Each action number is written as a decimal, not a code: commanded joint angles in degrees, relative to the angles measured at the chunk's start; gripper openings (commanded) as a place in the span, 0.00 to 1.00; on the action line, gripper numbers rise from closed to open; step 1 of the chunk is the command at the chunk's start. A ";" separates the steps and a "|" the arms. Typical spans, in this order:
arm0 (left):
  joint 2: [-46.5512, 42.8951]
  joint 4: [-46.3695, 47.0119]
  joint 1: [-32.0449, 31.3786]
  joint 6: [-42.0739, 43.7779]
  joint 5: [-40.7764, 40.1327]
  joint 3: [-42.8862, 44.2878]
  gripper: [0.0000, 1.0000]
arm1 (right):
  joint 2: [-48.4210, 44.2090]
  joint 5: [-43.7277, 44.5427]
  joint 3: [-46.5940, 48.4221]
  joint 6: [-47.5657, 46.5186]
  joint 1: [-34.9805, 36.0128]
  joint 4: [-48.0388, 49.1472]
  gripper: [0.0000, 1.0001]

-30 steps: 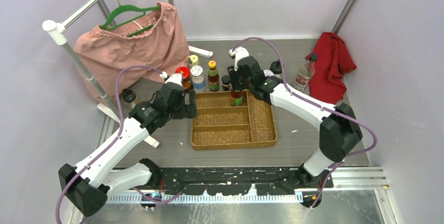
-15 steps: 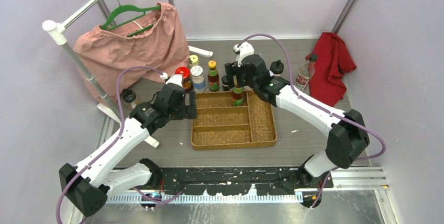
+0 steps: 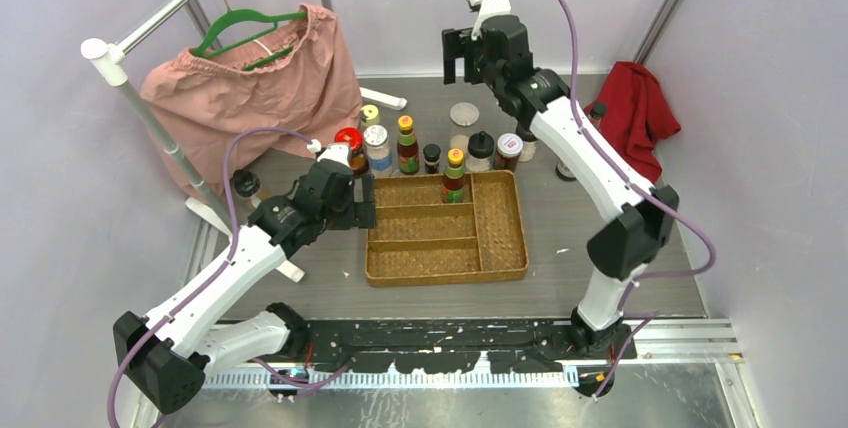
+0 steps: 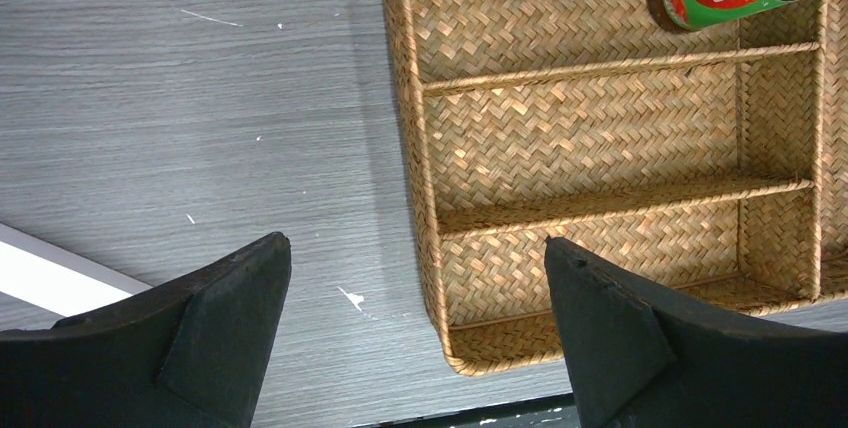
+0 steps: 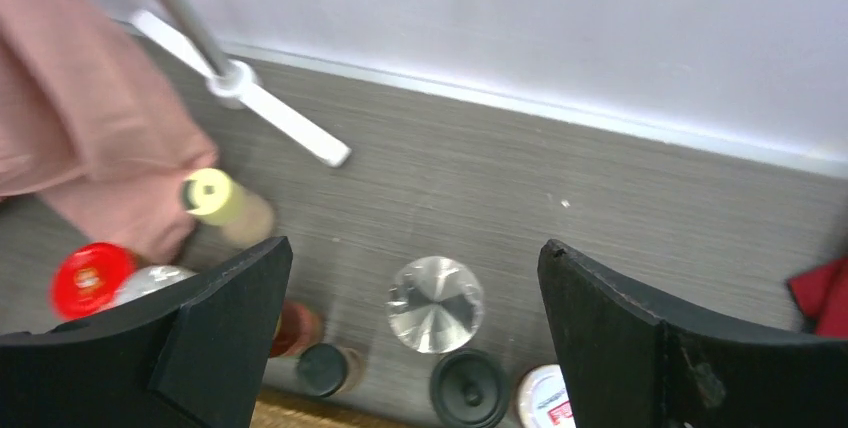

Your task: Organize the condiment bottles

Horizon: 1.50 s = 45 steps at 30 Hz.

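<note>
- Woven tray [image 3: 447, 276] holds one yellow-capped bottle [image 3: 454, 176], upright in its upper compartment. The other bottles [image 3: 405, 145] stand in a row on the worktop [image 3: 590, 248] just above the tray.
- Right end effector [image 3: 458, 56] hangs high at upper centre, spread wide and empty.
- Left end effector [image 4: 415, 243] is also wide and empty, over the tray's left rim.
- Next up, I judge, is another pick. I'd drop straight over the clear-lidded shaker [image 5: 435, 303], close below its lid, and lift vertically so the black-capped bottle [image 5: 470, 388] beside it isn't knocked.
</note>
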 commanded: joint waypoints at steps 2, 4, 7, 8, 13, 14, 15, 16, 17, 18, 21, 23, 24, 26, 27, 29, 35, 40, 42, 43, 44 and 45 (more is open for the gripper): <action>-2.08 0.29 -0.18 0.38 -0.54 0.80 0.98 | 9.43 -3.28 7.02 0.67 -4.20 -9.36 1.00; -2.60 -0.21 -0.18 0.44 -0.88 0.72 0.98 | 11.92 -4.29 8.60 0.66 -5.13 -9.59 1.00; -3.28 -0.77 -0.18 0.47 -1.29 0.53 0.98 | 14.45 -7.06 10.67 1.10 -6.19 -10.04 1.00; -3.46 -0.88 -0.18 0.53 -1.35 0.45 0.98 | 15.25 -7.70 11.27 1.21 -6.41 -10.31 1.00; -3.70 -1.03 -0.18 0.51 -1.48 0.36 0.98 | 17.64 -10.07 12.11 2.24 -6.49 -11.44 1.00; -3.68 -1.01 -0.18 0.47 -1.48 0.39 0.98 | 17.67 -10.52 11.53 2.63 -6.50 -11.40 1.00; -3.68 -1.07 -0.18 0.43 -1.48 0.43 0.98 | 17.61 -10.70 10.84 2.93 -6.42 -11.13 1.00; -3.69 -1.07 -0.18 0.46 -1.48 0.52 0.98 | 17.49 -10.97 9.87 3.12 -6.41 -10.84 1.00; -3.70 -1.15 -0.18 0.42 -1.48 0.53 0.98 | 17.24 -11.22 8.94 3.29 -6.27 -10.49 1.00; -3.70 -1.12 -0.19 0.45 -1.48 0.54 0.98 | 16.90 -11.20 7.66 3.45 -6.17 -9.90 1.00; -3.63 -1.08 -0.19 0.53 -1.48 0.54 0.98 | 15.72 -11.34 3.61 3.63 -5.82 -8.23 1.00; -3.49 -0.98 -0.19 0.52 -1.39 0.49 0.98 | 15.65 -11.42 1.64 3.74 -5.64 -7.83 1.00; -3.45 -0.96 -0.18 0.57 -1.27 0.46 0.98 | 15.56 -11.31 0.90 3.81 -5.51 -7.43 1.00; -3.31 -0.86 -0.18 0.52 -1.19 0.53 0.98 | 15.49 -11.34 -0.11 3.99 -5.44 -7.04 0.99; -3.27 -0.84 -0.18 0.57 -1.21 0.54 0.98 | 15.42 -11.40 -0.41 4.02 -5.41 -6.81 0.98; -3.26 -0.77 -0.18 0.53 -1.22 0.53 0.98 | 15.64 -11.35 -0.33 4.03 -5.38 -6.74 0.94; -3.17 -0.68 -0.18 0.70 -1.30 0.56 0.98 | 16.78 -11.22 1.17 3.95 -5.36 -6.73 0.72; -3.26 -0.79 -0.23 0.73 -1.44 0.28 0.98 | 16.97 -10.99 1.68 3.68 -5.40 -6.67 0.55; -3.29 -0.66 -0.18 0.74 -1.43 0.18 0.98 | 16.06 -10.69 1.13 3.56 -5.34 -5.93 0.54; -3.27 -0.61 -0.18 0.69 -1.40 0.18 0.98 | 15.40 -10.65 0.72 3.52 -5.30 -5.39 0.53; -3.14 -0.55 -0.18 0.68 -1.31 0.12 0.98 | 14.77 -10.53 0.45 3.37 -5.33 -4.87 0.53; -3.05 -0.57 -0.18 0.68 -1.26 0.11 0.98 | 14.30 -10.41 0.32 3.26 -5.39 -4.33 0.53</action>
